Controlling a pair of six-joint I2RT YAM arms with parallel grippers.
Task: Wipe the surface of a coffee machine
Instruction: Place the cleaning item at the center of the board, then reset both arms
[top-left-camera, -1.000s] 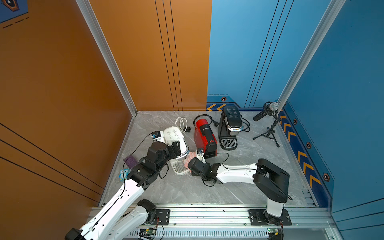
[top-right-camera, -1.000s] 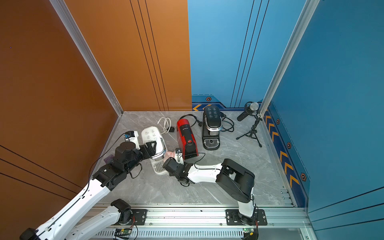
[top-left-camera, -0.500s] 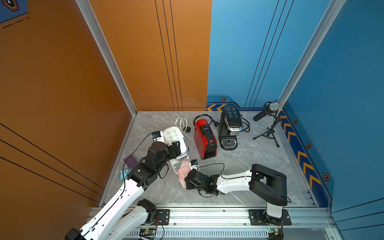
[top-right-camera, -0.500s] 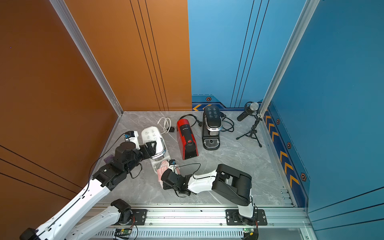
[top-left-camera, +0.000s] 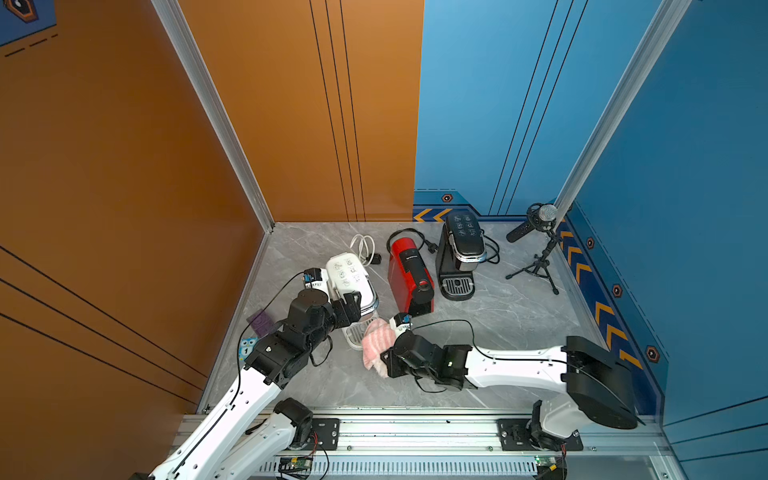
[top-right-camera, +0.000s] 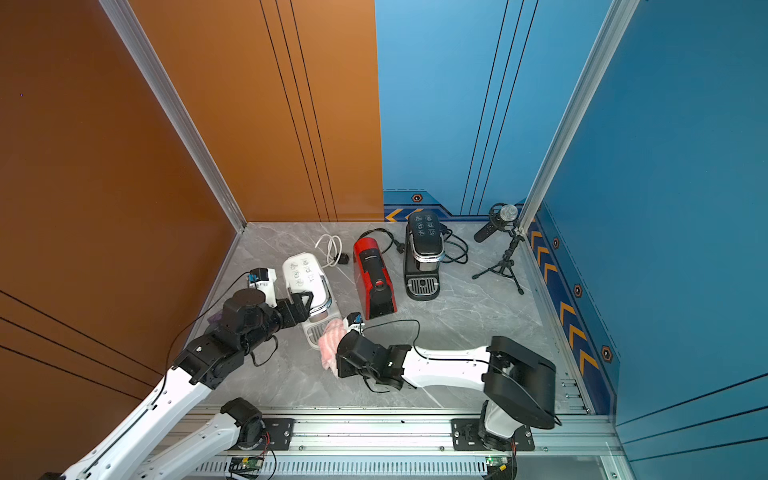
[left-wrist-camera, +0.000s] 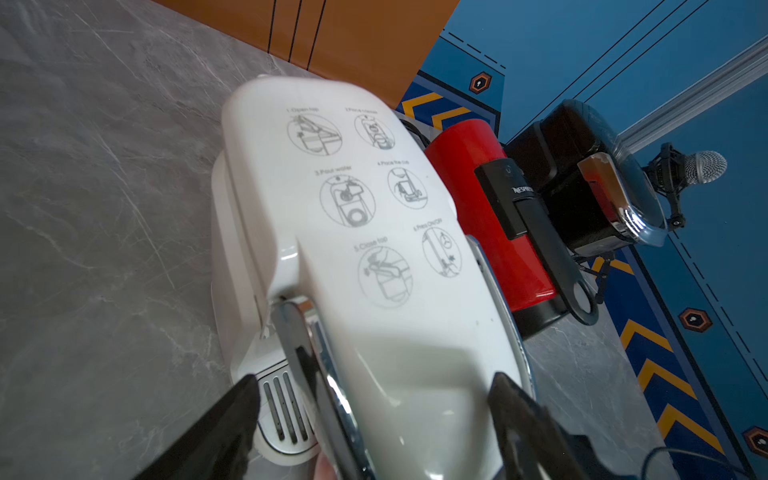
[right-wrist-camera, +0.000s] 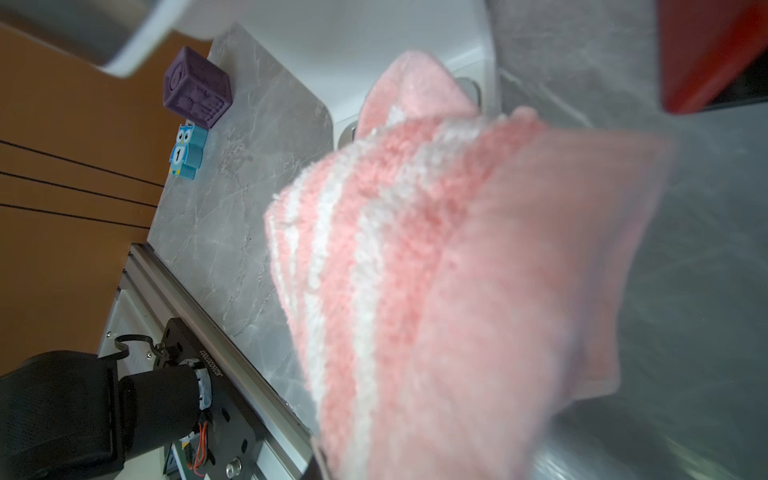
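A white coffee machine (top-left-camera: 347, 274) (top-right-camera: 305, 274) (left-wrist-camera: 353, 208) with printed pictograms on its top stands at the left of the floor. My left gripper (top-left-camera: 353, 307) (left-wrist-camera: 374, 386) is open, its black fingers (left-wrist-camera: 237, 407) spread on either side of the machine's front end. A pink-and-white striped cloth (top-left-camera: 376, 343) (top-right-camera: 330, 340) (right-wrist-camera: 415, 270) hangs beside the machine's drip tray. My right gripper (top-left-camera: 386, 361) is shut on the cloth, and its fingertips are buried in the cloth.
A red coffee machine (top-left-camera: 409, 270) and a black one (top-left-camera: 461, 253) stand to the right of the white one, with cables behind. A microphone on a tripod (top-left-camera: 540, 232) is at the back right. A purple block (right-wrist-camera: 197, 91) and blue owl piece (right-wrist-camera: 187, 151) lie by the left wall.
My right gripper has drawn the cloth away from the white machine's side toward the front rail, then back up a little. The left arm has stayed at the machine.
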